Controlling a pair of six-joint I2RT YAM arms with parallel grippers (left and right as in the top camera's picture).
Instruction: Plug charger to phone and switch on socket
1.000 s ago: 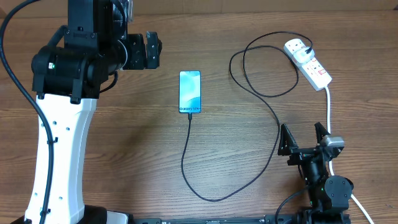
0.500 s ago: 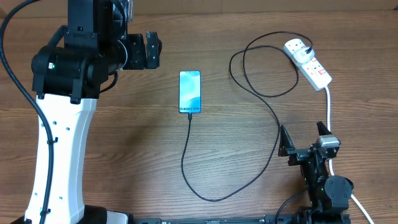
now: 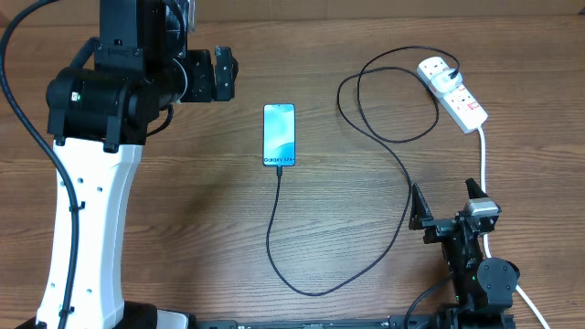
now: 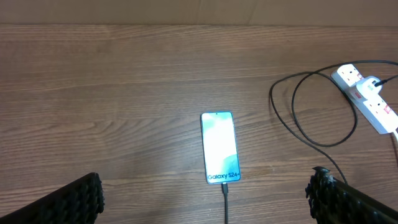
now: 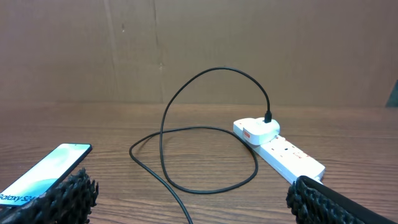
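The phone (image 3: 280,135) lies flat mid-table, screen lit, "Galaxy" text at its near end. The charger (image 3: 384,137) is a thin black cable. Its tip (image 4: 225,185) meets the phone's near edge, and the cable loops across the wood to a white adapter in the socket (image 3: 460,99) at the far right. My left gripper (image 3: 212,75) hovers open, left of and beyond the phone. My right gripper (image 3: 446,206) stands open near the front right, over the white lead. From the left wrist the phone (image 4: 219,147) sits ahead of the gripper (image 4: 205,196). From the right wrist I see the socket (image 5: 292,157), the phone (image 5: 46,169) and the open gripper (image 5: 193,199).
The socket's thick white lead (image 3: 483,155) runs down the right side toward my right arm. The left arm's white base (image 3: 87,228) fills the left of the table. A brown wall (image 5: 199,43) stands behind the far table edge.
My right gripper has shifted slightly near the front right. The phone, cable, socket and left arm have not moved.
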